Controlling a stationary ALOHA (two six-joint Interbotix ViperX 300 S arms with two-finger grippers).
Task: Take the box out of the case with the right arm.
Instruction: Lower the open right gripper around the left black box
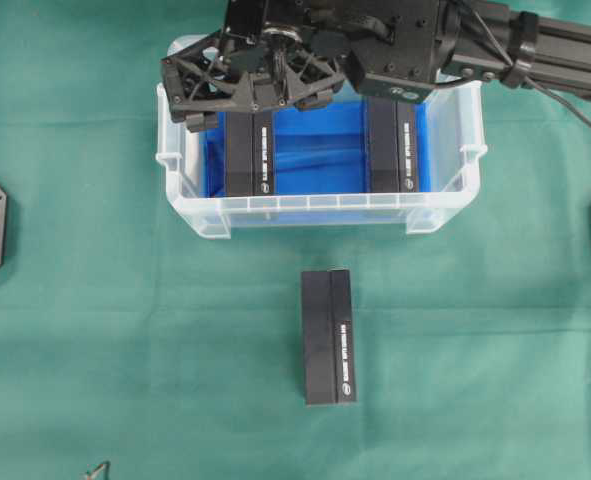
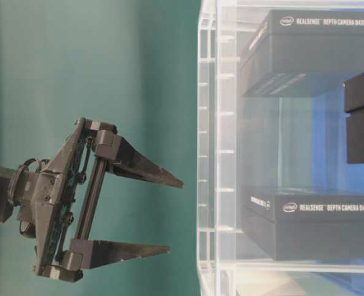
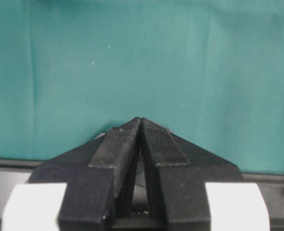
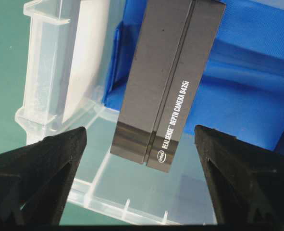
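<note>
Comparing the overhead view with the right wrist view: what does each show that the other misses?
Only overhead: a third box lying on the green cloth outside the case, and a second box at the case's right.
Only right wrist: the box's REALSENSE lettering, legible.
Both: the right gripper, jaws wide open, above the case's left box on the blue floor.

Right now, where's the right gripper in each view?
Overhead: right gripper top centre, over the left end of the case.
Table-level: left side, jaws open, pointing at the case.
Left wrist: not in it.
Right wrist: fingers in the bottom corners, a box showing between them.
Shared landmark: the clear case.
</note>
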